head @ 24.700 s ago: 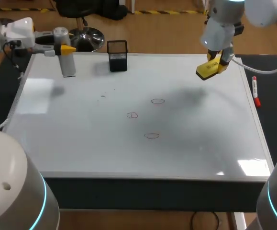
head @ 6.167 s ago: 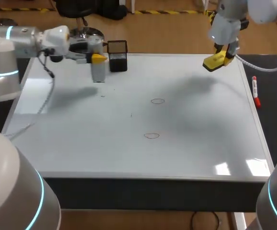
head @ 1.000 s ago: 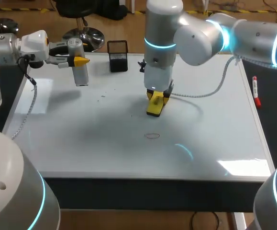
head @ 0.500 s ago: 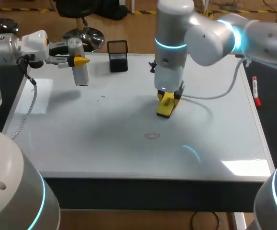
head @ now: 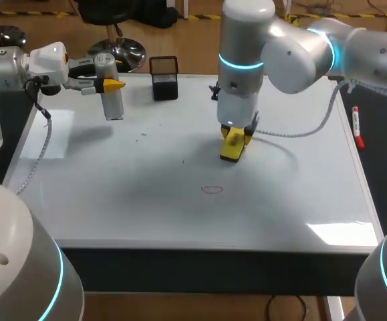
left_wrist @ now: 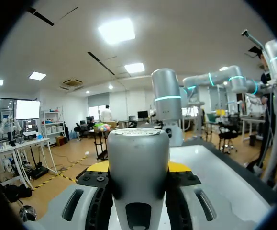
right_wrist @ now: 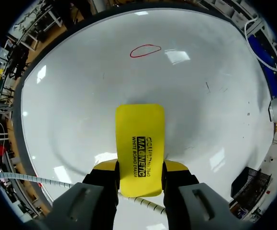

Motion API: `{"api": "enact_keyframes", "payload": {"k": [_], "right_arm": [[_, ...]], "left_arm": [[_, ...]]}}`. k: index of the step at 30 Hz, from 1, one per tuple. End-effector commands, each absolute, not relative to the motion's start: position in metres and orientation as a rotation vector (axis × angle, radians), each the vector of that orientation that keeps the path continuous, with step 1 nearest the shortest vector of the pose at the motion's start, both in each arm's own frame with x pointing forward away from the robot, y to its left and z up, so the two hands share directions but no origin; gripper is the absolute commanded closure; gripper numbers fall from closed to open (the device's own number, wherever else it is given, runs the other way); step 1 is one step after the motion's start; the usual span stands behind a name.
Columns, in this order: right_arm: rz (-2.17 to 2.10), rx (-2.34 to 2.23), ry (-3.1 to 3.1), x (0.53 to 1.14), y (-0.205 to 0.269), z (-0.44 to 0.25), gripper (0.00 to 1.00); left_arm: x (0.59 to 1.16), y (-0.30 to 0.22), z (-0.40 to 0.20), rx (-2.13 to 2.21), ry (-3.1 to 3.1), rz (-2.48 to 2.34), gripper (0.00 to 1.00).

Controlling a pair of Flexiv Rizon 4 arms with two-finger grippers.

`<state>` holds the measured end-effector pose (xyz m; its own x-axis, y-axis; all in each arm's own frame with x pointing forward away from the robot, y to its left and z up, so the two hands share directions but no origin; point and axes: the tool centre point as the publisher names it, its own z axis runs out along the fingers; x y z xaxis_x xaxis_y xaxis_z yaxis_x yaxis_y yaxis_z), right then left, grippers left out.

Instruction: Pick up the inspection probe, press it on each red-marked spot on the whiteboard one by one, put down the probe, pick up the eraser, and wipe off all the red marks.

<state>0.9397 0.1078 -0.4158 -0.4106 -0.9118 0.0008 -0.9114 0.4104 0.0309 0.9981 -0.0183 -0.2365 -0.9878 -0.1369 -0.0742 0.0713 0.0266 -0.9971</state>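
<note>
Whiteboard table [head: 113, 200] showed one red mark [head: 212, 190], lower centre. Right claw [right_wrist: 139, 168] clamped eraser [head: 231, 148] up-frame of it; left claw [head: 107, 85] clamped probe [head: 114, 103], upper left. Wiping step; next, probably sweep onto that mark.

1 ea: probe [head: 115, 105], eraser [head: 232, 146], mark [head: 212, 190] (red), cup [head: 164, 79], pen [head: 357, 127].

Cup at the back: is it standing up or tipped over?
Standing up. The cup rests on its base, with its open rim on top.
</note>
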Motion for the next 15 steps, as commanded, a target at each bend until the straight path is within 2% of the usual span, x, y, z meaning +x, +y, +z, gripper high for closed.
{"api": "enact_keyframes", "payload": {"k": [1, 15], "right_arm": [[-0.002, 1.731, -2.637, 0.94, 0.099, -0.37, 1.0], [0.009, 1.678, -2.697, 0.961, 0.075, -0.347, 1.0]], "left_arm": [[0.997, -0.019, -0.235, -0.071, 2.137, -2.088, 1.0], [0.997, -0.019, -0.235, -0.071, 2.137, -2.088, 1.0]]}}
